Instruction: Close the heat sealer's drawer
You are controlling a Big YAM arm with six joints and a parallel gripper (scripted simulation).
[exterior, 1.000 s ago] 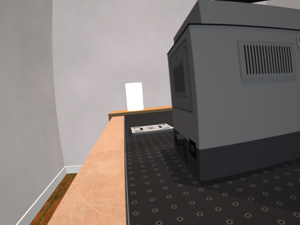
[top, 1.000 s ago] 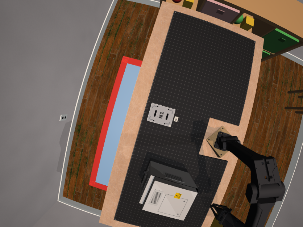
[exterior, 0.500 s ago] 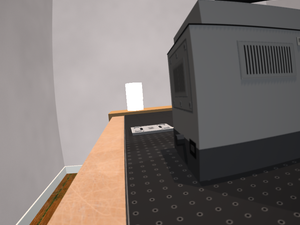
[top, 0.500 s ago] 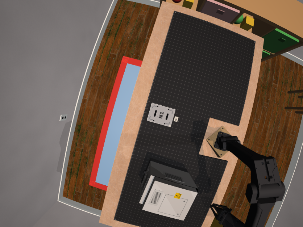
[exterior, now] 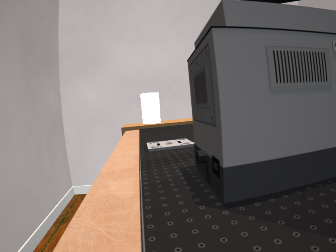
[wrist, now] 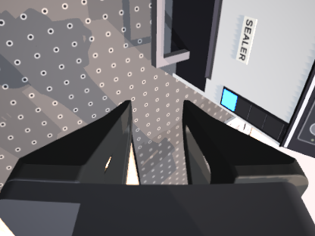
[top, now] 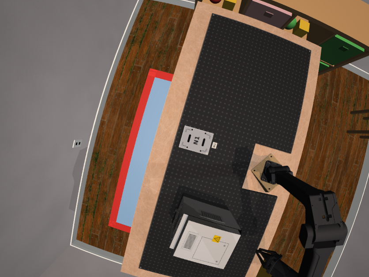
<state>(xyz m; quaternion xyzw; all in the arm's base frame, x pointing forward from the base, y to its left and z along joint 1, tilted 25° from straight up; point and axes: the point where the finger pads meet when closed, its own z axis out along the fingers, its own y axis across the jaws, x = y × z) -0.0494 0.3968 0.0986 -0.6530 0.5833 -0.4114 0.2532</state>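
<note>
The big grey and white box-shaped heat sealer (top: 205, 233) sits on the black dotted surface (top: 246, 82), near one end. Its small square light (wrist: 229, 99) glows blue. The dark drawer front with its pale grey bar handle (wrist: 168, 29) looks flat against the sealer. The black gripper (wrist: 157, 142) hangs a little away from the sealer's front. Its two fingers are partly apart and hold nothing; only the dotted surface shows between them.
</note>
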